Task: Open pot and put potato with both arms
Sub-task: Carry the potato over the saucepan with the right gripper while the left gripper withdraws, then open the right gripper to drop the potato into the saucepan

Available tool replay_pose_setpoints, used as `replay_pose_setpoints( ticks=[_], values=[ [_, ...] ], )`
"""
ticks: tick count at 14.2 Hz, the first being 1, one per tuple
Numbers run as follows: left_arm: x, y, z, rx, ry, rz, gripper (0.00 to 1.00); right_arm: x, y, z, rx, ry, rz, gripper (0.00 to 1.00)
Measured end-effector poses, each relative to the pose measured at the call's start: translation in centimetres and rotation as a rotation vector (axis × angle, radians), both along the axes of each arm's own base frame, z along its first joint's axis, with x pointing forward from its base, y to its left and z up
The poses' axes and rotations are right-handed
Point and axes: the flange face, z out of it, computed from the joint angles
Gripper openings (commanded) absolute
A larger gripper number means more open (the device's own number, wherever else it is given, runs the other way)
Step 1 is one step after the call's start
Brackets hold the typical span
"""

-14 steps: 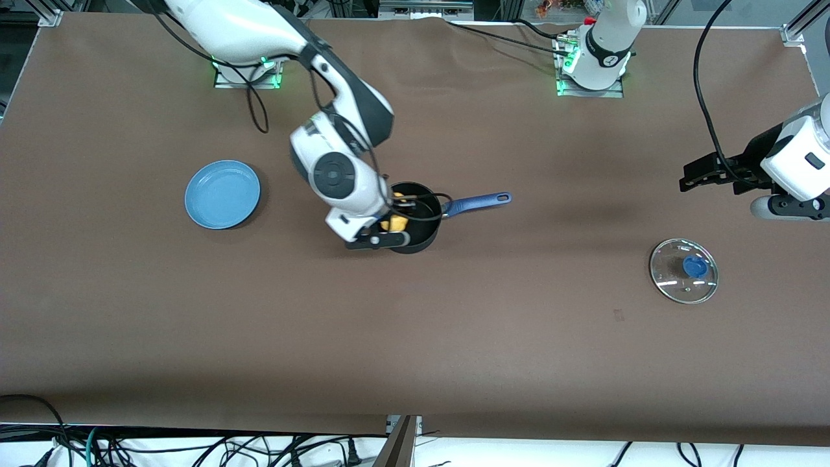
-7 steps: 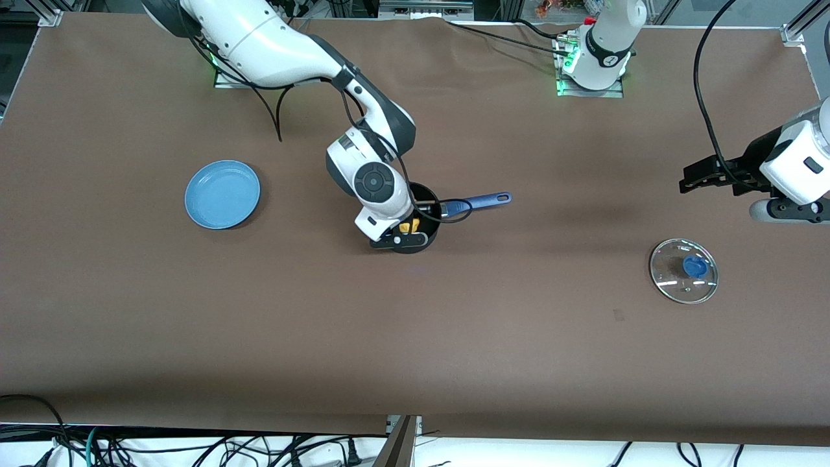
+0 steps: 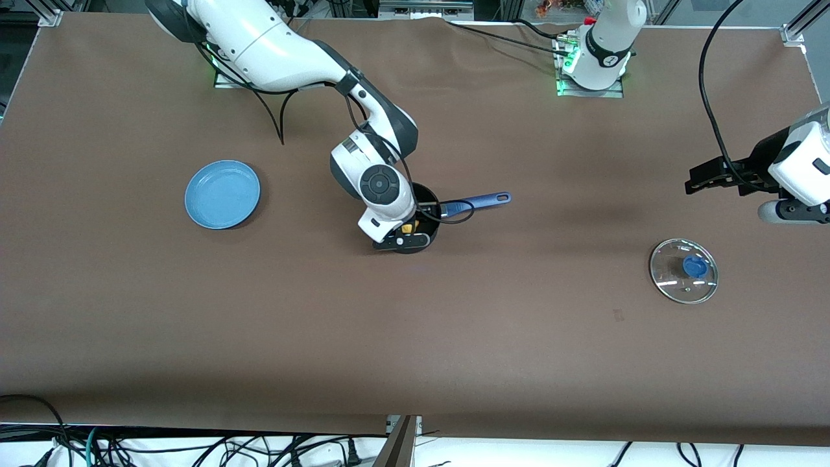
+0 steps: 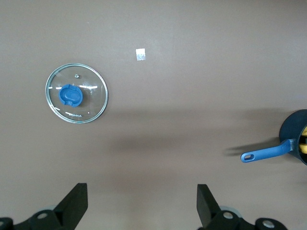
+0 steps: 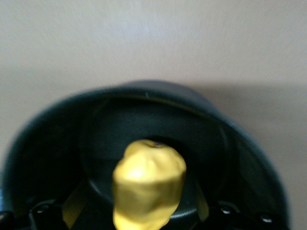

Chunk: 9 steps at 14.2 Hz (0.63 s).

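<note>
Over the small round black saucepan with the long blue handle point(image 3: 425, 217), your right gripper point(image 3: 407, 228) had come lower in the last second, its wrist swinging away from the blue plate's end to sit above the pot. The small lumpy yellow potato point(image 5: 148, 188) was by then down inside the pot's rim, with the pot's dark floor showing around it in the right wrist view. I judge the placing step was nearly done: what remained was to lift clear.

The right jaws were already open; the fingers were cut off at the frame's edge, and from the front the wrist covered most of the pot and all but a sliver of yellow point(image 3: 408, 227). Whether the potato touched the pot's floor was also hidden.

Your left gripper point(image 3: 703, 181) waited in the air over the left arm's end of the table, jaws spread wide and empty, having drifted slightly. The round glass lid with the blue knob point(image 3: 683, 270) lay flat on the brown table point(image 3: 454, 337), well apart from the pot.
</note>
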Motion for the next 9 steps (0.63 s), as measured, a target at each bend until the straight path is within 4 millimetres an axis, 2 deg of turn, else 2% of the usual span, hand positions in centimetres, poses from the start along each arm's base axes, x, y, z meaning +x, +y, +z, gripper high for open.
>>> replay_pose_setpoints(
  ticks=[2, 4, 7, 9],
  values=[
    [0.0, -0.1, 0.0, 0.000, 0.000, -0.001, 1.00, 1.7, -1.4, 4.6, -0.011, -0.039, -0.017, 1.00],
    [0.0, -0.1, 0.0, 0.000, 0.000, -0.002, 1.00, 3.6, -4.4, 10.9, -0.043, -0.082, -0.053, 1.00],
    [0.0, -0.5, 0.0, 0.000, 0.001, -0.008, 1.00, 6.1, -11.8, 20.0, -0.109, -0.128, -0.153, 1.00],
    [0.0, -0.5, 0.0, 0.000, 0.001, -0.008, 1.00, 7.3, -17.3, 24.7, -0.133, -0.148, -0.207, 1.00]
  ],
)
